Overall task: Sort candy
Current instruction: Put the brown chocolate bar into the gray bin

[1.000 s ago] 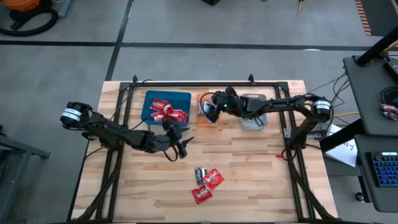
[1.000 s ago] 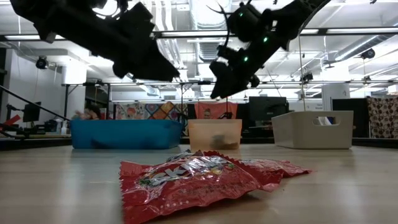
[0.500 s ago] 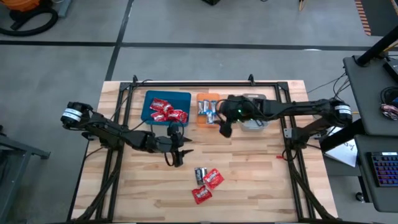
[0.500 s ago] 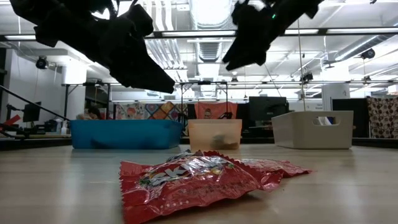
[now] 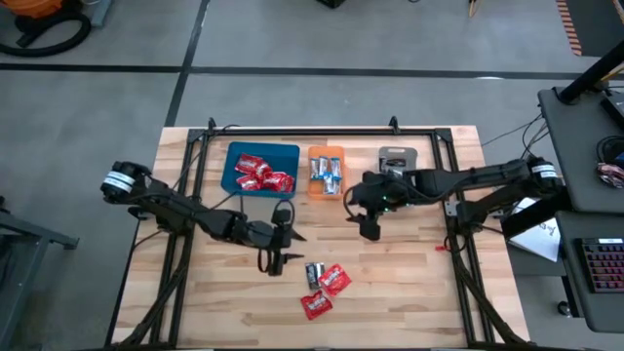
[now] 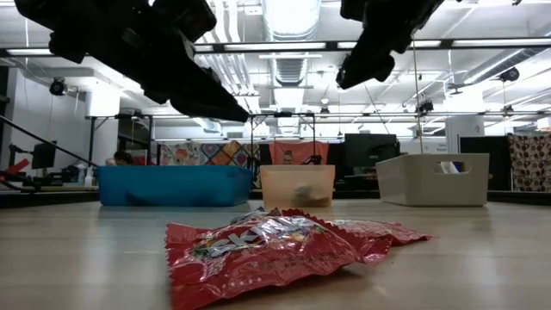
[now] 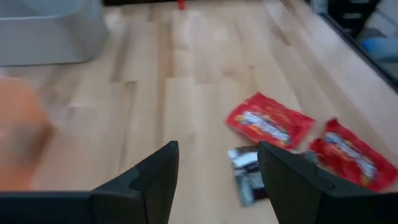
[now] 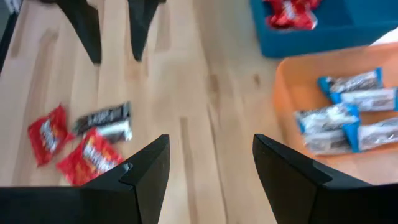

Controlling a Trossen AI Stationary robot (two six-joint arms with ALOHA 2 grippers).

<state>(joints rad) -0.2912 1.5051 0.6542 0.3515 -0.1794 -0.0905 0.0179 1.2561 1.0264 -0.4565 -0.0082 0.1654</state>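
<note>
Wooden table (image 5: pixel 409 283) under both arms. Far left, blue tray (image 5: pixel 234 156) with red candy. Next, left gripper (image 5: pixel 277 258), fingers apart, holding nothing, just beside three loose sweets: dark candy (image 5: pixel 314 274), red candy (image 5: pixel 334 280) and another red one (image 5: pixel 316 306). Likely light, soft, crinkly and slippery; best pinched across the middle. Then orange tray (image 5: pixel 326 151) with blue-and-white candy (image 5: pixel 329 174). Right gripper (image 5: pixel 370 226), fingers apart, empty, near grey tray (image 5: pixel 397 155).
</note>
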